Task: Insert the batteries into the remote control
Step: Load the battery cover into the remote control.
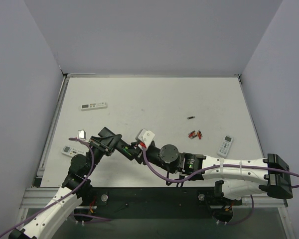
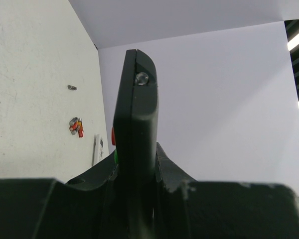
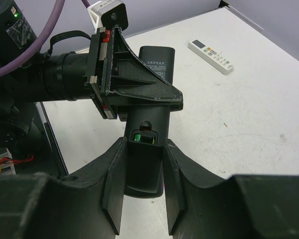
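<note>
The black remote control (image 3: pixel 154 64) is held off the table, back side up. Its battery cover (image 3: pixel 145 164) is slid partly back, and a green battery (image 3: pixel 138 137) shows in the open slot. My left gripper (image 1: pixel 122 148) is shut on the remote's far half; the left wrist view shows the remote edge-on (image 2: pixel 134 99) between the jaws. My right gripper (image 3: pixel 144 149) clamps the remote's near end at the cover, with a finger against each side. Loose red and dark batteries (image 1: pixel 194 134) and one dark cell (image 1: pixel 191 118) lie on the table to the right.
A long white remote (image 1: pixel 93 105) lies at the back left. A small white remote (image 1: pixel 224 146) lies right of the loose batteries, and another small white one (image 1: pixel 68 151) lies at the left edge. Grey walls enclose the white table (image 1: pixel 154 99).
</note>
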